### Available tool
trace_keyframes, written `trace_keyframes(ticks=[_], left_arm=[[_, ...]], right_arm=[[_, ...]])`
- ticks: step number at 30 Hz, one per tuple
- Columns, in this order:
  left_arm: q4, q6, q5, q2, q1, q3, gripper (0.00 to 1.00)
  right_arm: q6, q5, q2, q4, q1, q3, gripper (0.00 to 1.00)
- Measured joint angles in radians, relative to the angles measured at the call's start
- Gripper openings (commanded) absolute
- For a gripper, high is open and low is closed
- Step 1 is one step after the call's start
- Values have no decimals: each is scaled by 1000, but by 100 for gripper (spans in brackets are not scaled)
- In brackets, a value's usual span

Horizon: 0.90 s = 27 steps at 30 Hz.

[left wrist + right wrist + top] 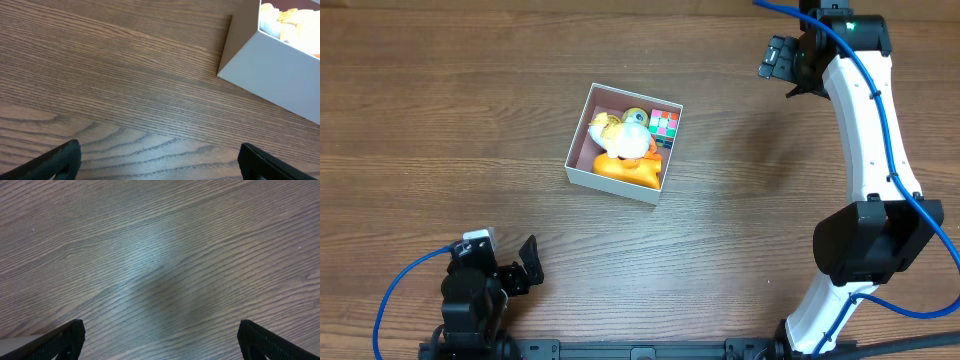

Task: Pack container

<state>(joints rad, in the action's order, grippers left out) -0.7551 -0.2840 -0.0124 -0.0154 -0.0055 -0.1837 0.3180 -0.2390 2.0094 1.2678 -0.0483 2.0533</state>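
The container (578, 168) is a small square white-walled box with a pinkish-brown inside, left of the table's middle. In it lie an orange toy (625, 170), a yellow and white duck-like toy (620, 133) and a coloured puzzle cube (665, 125). The left wrist view shows the container's white wall (280, 75) at the upper right. My left gripper (510, 262) is open and empty near the front left edge, well below the container; its fingertips (160, 157) frame bare wood. My right gripper (778, 62) is open and empty at the back right, over bare table (160, 337).
The table (740, 200) is dark wood grain. Blue cables run along both arms. The white right arm (865, 130) stretches from the front right to the back right.
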Motion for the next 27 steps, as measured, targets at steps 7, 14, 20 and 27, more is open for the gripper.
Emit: trace_keyframes(ticks=[7, 14, 20, 27], left_arm=[[0, 0, 0, 0, 0, 0, 100], [0, 0, 0, 0, 0, 0, 100], [3, 0, 0, 1, 0, 1, 100], [3, 0, 0, 2, 0, 1, 100]], right_arm=[[0, 75, -19, 1, -8, -1, 100], [0, 104, -354, -57, -25, -77, 100], [3, 109, -768, -279, -25, -477, 100], [-16, 136, -1129, -454, -32, -945, 100]])
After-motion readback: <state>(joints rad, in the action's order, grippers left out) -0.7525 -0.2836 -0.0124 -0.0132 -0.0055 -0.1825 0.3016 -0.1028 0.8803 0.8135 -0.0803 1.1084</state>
